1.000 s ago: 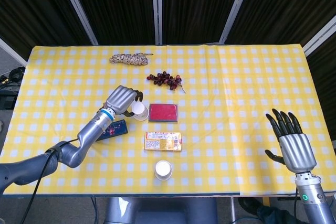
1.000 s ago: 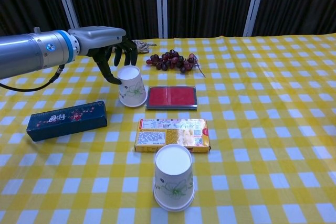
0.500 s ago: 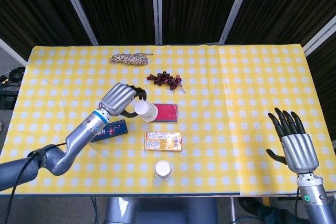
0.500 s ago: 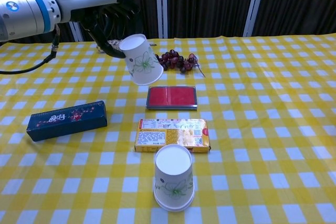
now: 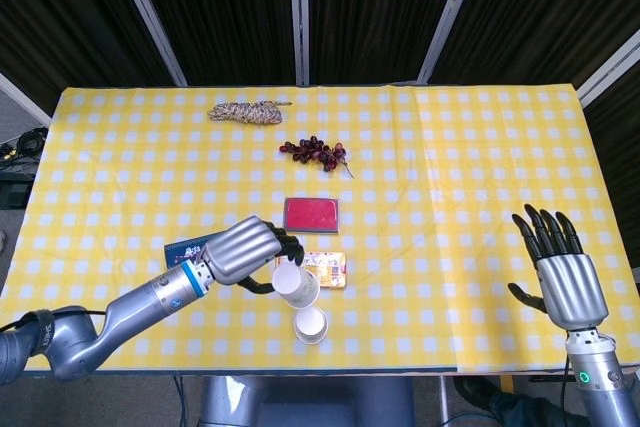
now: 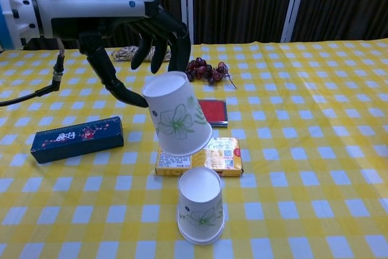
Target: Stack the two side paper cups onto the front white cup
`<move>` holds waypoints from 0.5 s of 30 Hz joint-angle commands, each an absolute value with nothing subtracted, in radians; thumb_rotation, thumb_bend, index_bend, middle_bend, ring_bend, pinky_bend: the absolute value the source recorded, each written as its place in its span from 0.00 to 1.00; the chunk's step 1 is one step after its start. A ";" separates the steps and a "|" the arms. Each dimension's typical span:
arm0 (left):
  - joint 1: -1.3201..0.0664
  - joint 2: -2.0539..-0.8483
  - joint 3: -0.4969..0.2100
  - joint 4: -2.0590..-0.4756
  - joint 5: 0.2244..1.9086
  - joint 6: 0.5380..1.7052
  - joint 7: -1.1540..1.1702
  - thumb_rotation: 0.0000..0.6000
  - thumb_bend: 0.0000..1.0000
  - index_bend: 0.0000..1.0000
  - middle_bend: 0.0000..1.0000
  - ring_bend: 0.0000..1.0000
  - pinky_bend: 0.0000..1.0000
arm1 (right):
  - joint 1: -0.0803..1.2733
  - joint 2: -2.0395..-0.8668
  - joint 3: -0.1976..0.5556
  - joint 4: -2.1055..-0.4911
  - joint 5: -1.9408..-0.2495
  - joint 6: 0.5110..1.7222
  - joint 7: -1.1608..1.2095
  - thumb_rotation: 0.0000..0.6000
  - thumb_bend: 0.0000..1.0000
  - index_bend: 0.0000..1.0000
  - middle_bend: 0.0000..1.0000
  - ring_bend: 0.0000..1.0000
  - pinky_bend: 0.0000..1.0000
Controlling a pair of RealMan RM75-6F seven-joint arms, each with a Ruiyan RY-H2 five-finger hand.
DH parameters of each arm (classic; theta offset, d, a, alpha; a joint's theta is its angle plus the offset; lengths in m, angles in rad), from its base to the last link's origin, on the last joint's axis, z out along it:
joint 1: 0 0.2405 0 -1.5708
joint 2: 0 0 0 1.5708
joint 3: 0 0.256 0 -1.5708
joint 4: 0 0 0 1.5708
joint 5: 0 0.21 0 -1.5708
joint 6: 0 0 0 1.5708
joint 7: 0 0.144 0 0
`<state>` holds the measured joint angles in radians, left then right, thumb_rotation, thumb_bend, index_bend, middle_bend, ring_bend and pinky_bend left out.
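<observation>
Paper flowered cup (image 6: 177, 121), pinched upside down and tilted in our left robot hand (image 6: 130, 28), hangs just above the front white cup (image 6: 200, 205) on the bench (image 6: 315, 150); we should level and centre it before lowering; right robot hand (image 5: 562, 272) idle, released.

White cups (image 6: 178, 121) (image 6: 200, 205), green flower print; tablecloth (image 5: 450, 167) yellow-white check; red case (image 5: 311, 214); navy box (image 6: 76, 139).
</observation>
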<state>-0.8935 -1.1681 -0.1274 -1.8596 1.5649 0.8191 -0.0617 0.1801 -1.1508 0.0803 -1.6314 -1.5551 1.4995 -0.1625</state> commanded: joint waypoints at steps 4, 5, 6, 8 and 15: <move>-0.891 -1.165 -0.076 -1.903 1.624 0.817 -0.040 1.00 0.22 0.50 0.43 0.46 0.55 | 0.176 -1.148 0.084 -1.632 -1.554 1.504 -0.161 1.00 0.00 0.00 0.00 0.00 0.00; -0.891 -1.167 -0.074 -1.903 1.627 0.819 -0.040 1.00 0.22 0.50 0.43 0.46 0.55 | 0.176 -1.148 0.084 -1.633 -1.555 1.504 -0.162 1.00 0.00 0.00 0.00 0.00 0.00; -0.891 -1.170 -0.071 -1.903 1.630 0.820 -0.039 1.00 0.22 0.50 0.43 0.46 0.55 | 0.176 -1.147 0.084 -1.633 -1.556 1.504 -0.162 1.00 0.00 0.00 0.00 0.00 0.00; -0.892 -1.174 -0.069 -1.901 1.634 0.822 -0.032 1.00 0.22 0.50 0.43 0.46 0.55 | 0.175 -1.147 0.083 -1.634 -1.558 1.504 -0.163 1.00 0.00 0.00 0.00 0.00 0.00; -0.896 -1.202 -0.071 -1.897 1.628 0.829 0.016 1.00 0.22 0.50 0.43 0.46 0.55 | 0.174 -1.147 0.086 -1.636 -1.560 1.505 -0.165 1.00 0.00 0.00 0.00 0.00 0.00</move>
